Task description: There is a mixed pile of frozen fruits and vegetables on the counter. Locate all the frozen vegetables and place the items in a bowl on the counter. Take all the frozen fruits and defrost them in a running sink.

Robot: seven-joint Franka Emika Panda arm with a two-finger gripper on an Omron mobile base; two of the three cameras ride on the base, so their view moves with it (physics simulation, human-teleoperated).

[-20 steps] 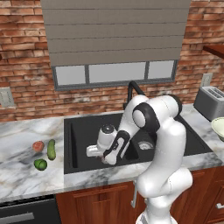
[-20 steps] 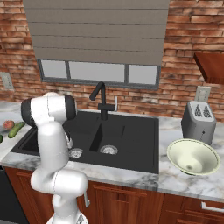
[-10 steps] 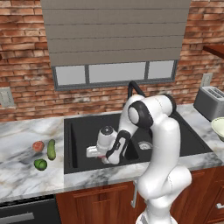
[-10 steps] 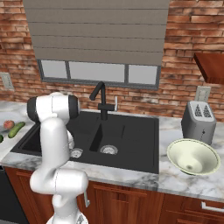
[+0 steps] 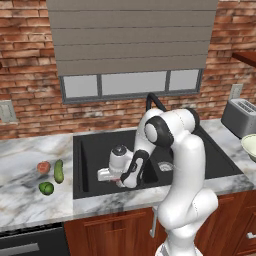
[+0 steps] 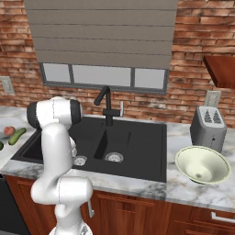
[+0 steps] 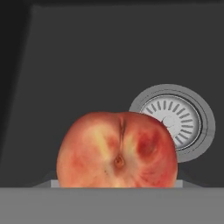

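Note:
My gripper [image 5: 106, 175] is down in the left basin of the black sink [image 5: 90, 150], shut on a red-orange frozen fruit [image 7: 117, 151]. In the hand view that fruit sits large and close in front of the silver drain [image 7: 175, 120], and my fingertips show at either side of it. On the counter [image 5: 25, 195] to the left lie the other reddish fruit [image 5: 43, 167], the dark green stick vegetable [image 5: 59, 171] and the round bright green vegetable [image 5: 46, 188]. The cream bowl [image 6: 202, 165] stands on the counter right of the sink, with nothing in it.
A tall black faucet [image 6: 104, 103] rises behind the basin divider. A silver toaster [image 6: 208, 125] stands behind the bowl. The brick wall and the window run along the back of the counter.
The hand has drifted slightly left inside the left basin with the fruit still in it. The produce on the counter has not moved.

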